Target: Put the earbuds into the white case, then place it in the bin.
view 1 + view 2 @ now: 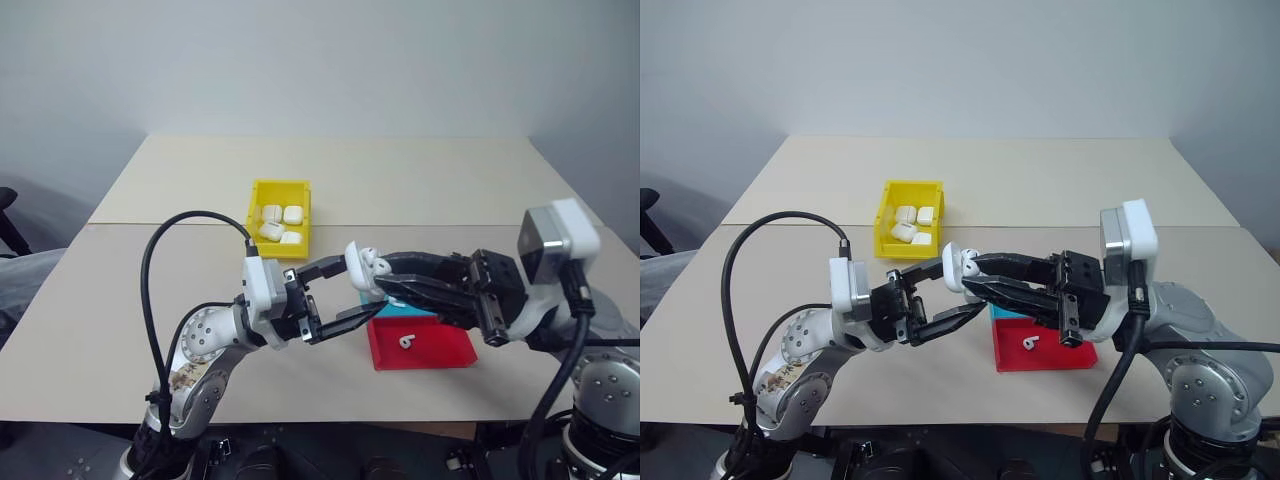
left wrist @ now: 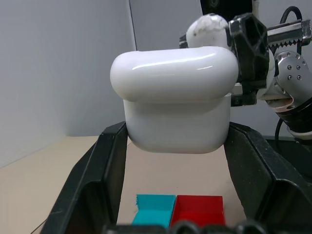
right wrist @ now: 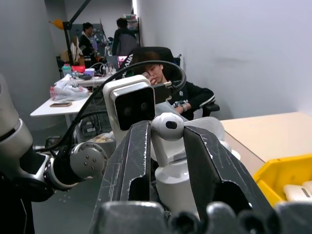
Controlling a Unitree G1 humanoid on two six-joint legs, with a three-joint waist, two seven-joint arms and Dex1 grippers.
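Observation:
Above the table's front middle, my left gripper (image 1: 357,290) is shut on the white case (image 1: 360,272), one finger on each side of it (image 2: 175,102). My right gripper (image 1: 388,287) comes in from the right and is part open around one of the earbuds (image 3: 167,126), with its round head between the fingertips. That earbud sits right at the top of the case (image 3: 178,183), whose lid looks flipped up. A second earbud (image 1: 406,342) lies in the red tray. The yellow bin (image 1: 262,190) stands farther back on the table, left of centre.
Several white cases (image 1: 280,225) lie in the bin. The shallow red tray (image 1: 445,352) with its blue half (image 1: 385,312) sits under my grippers near the front edge. People (image 3: 161,73) sit and stand in the room off to my left.

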